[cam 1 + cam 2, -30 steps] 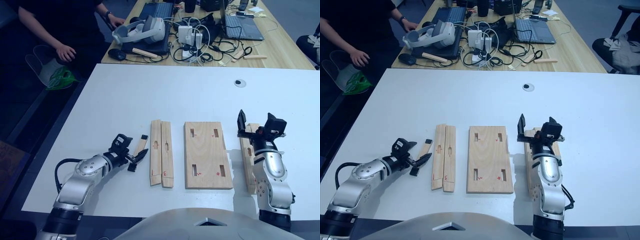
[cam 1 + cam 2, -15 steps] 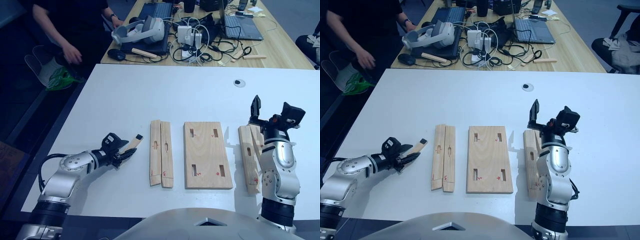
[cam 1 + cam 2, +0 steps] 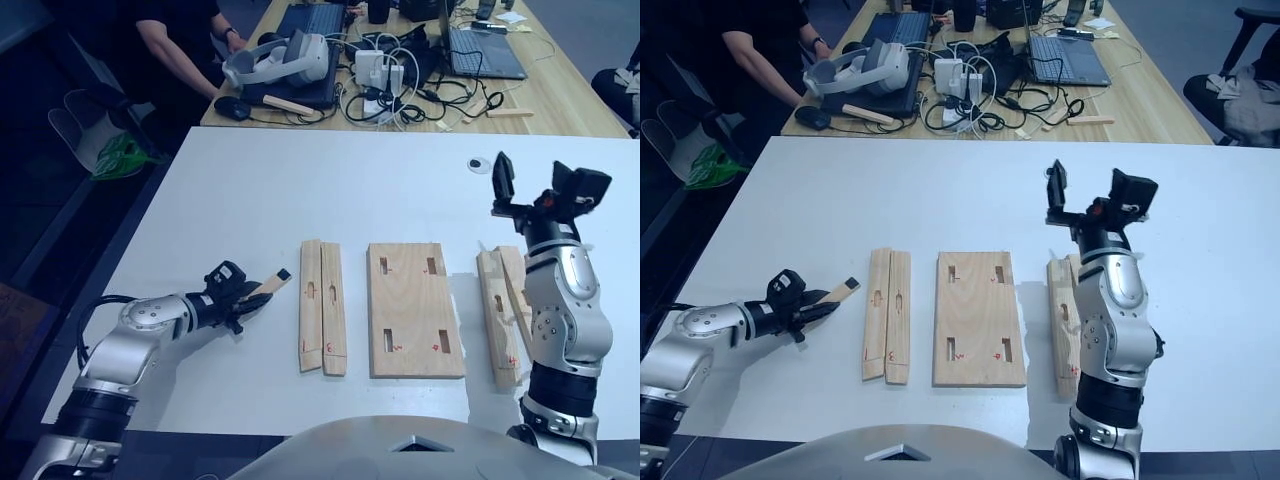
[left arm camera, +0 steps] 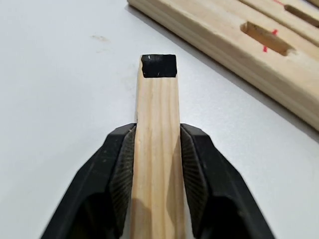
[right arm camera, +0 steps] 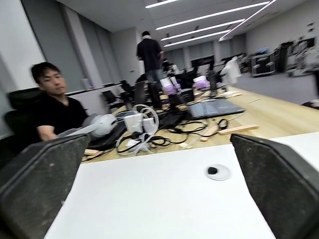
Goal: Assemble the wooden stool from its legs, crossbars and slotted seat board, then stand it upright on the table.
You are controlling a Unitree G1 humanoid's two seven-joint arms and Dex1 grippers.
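Left claw [image 3: 241,303] pinches a crossbar [image 4: 157,104] near the surface's [image 3: 300,180] front-left corner, beside 2 slotted legs [image 3: 322,305]; right claw [image 3: 537,188] is spread, raised. I judge assembly barely begun: next, seat the crossbar's tip in a leg slot.

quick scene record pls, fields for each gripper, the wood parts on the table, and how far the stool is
left gripper: jaws shut on a short wooden stick with a black end, at the left side of the table
right gripper: jaws open, empty, held up in the air on the right
seat board: flat, mid-table, four slots showing
left bars: two, flat, side by side, left of the board
right bars: lying right of the board
assembly: no parts joined
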